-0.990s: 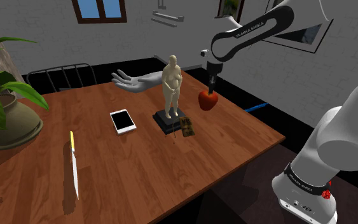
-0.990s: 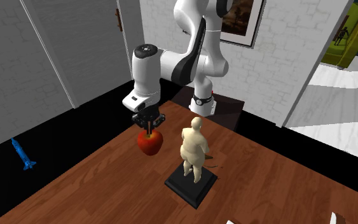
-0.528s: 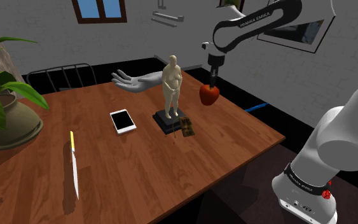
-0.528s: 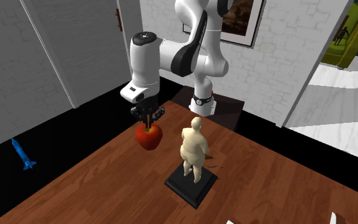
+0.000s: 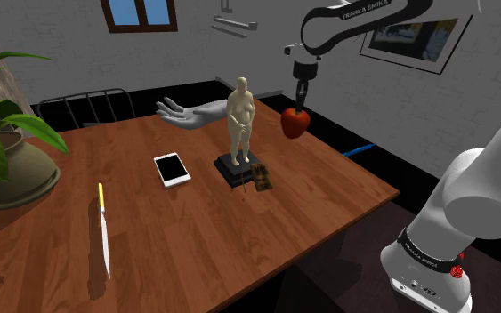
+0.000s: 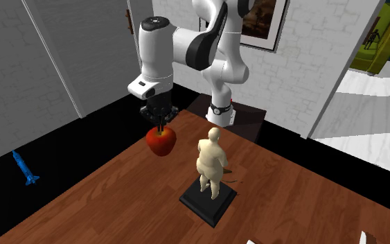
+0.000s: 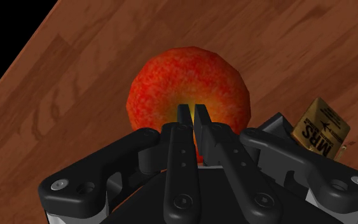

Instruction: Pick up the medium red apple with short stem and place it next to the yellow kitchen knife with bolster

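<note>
Apple (image 5: 294, 123) hangs high above the desk (image 5: 311, 191), fingers (image 7: 184, 137) pinched tight on its stem, held clear of the statue (image 5: 240, 120), presumably for carrying to the knife (image 5: 103, 233) at eight o'clock.

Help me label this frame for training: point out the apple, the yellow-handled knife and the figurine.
apple (image 5: 294, 124), shoulder view, middle of its red skin.
knife (image 5: 105, 233), shoulder view, on the blade just past the yellow handle.
figurine (image 5: 240, 116), shoulder view, on its torso.
</note>
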`<action>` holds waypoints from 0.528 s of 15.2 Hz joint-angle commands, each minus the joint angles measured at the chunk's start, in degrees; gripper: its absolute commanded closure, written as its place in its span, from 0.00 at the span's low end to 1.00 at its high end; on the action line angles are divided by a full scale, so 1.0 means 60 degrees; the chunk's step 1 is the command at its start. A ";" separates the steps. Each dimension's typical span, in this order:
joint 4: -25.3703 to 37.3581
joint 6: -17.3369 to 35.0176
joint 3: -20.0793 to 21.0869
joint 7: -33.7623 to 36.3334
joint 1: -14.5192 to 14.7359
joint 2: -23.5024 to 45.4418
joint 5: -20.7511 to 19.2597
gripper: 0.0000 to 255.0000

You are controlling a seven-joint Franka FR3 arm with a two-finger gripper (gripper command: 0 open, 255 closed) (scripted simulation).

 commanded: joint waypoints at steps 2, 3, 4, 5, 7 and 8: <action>0.0367 -0.0411 0.0014 -0.0024 0.0010 -0.0043 0.0014 1.00; 0.0474 -0.0539 0.0018 -0.0032 0.0012 -0.0064 0.0017 1.00; 0.0582 -0.0667 0.0022 -0.0041 0.0014 -0.0084 0.0020 1.00; 0.0693 -0.0794 0.0026 -0.0049 0.0016 -0.0101 0.0023 1.00; 0.0921 -0.1049 0.0033 -0.0067 0.0020 -0.0128 0.0029 1.00; 0.1038 -0.1177 0.0036 -0.0076 0.0022 -0.0139 0.0032 1.00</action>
